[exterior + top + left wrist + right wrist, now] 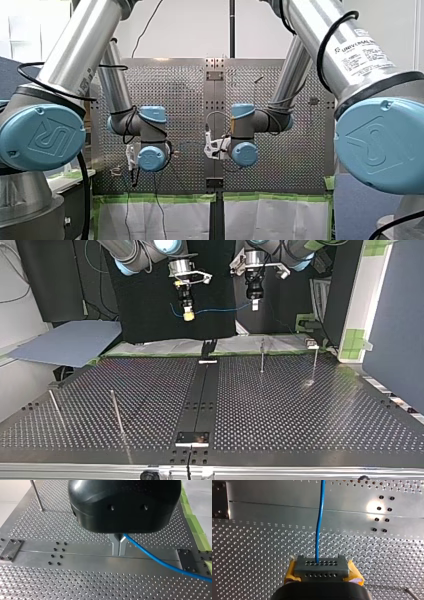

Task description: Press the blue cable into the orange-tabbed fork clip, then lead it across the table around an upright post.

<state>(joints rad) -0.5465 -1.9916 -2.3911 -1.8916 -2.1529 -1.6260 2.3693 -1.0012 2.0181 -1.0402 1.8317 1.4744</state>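
Here, my left end effector [119, 546] has its metal fingers pinched together on the blue cable [160, 561]. My right end effector [321, 566] is clamped on the same cable with yellow pads. The cable spans the air between them, above the perforated table [300, 410]. Thin upright posts [262, 356] stand on it. Green tape [193, 525] runs beside its edge.

A thin blue cable [220, 310] sags slightly in mid-air at the top view's upper centre, pinched at either end by my right hand [188, 316] and my left hand [254, 305], a short tail curling past the right.
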